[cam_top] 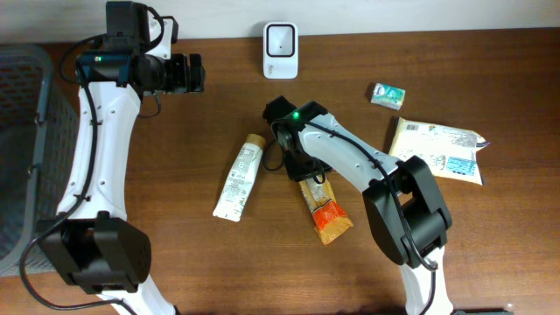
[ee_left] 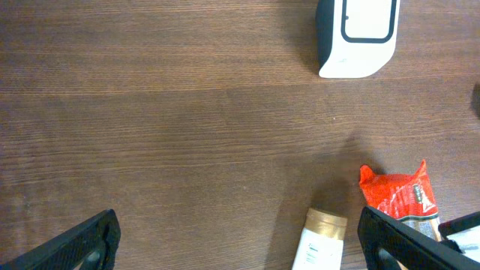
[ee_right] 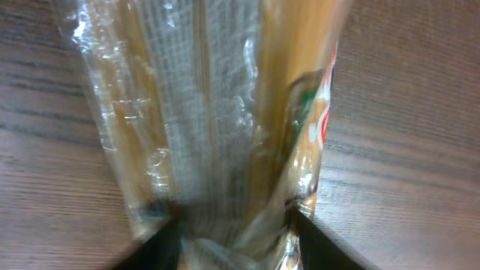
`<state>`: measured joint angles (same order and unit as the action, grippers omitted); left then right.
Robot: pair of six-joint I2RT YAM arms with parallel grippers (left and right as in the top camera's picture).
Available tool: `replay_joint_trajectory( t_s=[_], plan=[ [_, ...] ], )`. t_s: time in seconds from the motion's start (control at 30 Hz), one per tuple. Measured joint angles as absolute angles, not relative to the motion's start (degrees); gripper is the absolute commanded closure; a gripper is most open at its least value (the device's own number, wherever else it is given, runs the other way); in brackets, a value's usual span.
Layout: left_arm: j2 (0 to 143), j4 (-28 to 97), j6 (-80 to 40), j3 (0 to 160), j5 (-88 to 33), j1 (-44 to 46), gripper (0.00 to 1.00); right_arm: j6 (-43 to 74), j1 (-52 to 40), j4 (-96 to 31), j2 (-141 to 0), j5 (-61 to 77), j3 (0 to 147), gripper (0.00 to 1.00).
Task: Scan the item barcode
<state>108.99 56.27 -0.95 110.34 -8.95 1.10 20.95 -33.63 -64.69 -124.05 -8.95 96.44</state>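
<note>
Plastic packet between right hand fingers

light: was bright, even, with soft shadows
right wrist: was blurred close-up, glare on clear wrapper
left wrist: was sharp

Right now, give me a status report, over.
Left gripper open, empty. Right gripper astride snack packet, grip unclear. Packet down, short of scanner; nothing between.
</note>
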Motion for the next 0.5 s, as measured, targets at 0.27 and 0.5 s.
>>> replay_joint_trajectory(
  t_s=[0.27, 0.5],
  plan=[
    [109.0, 56.3, -1.0, 110.3, -9.0, 1.1, 0.01, 14.1, -27.1, -61.0, -124.9, 6.9, 96.5, 0.32],
    [109.0, 56.3, -1.0, 110.3, -9.0, 1.1, 0.01, 6.8, -24.8, -60.8, -125.0, 16.6, 96.5, 0.28]
  ],
)
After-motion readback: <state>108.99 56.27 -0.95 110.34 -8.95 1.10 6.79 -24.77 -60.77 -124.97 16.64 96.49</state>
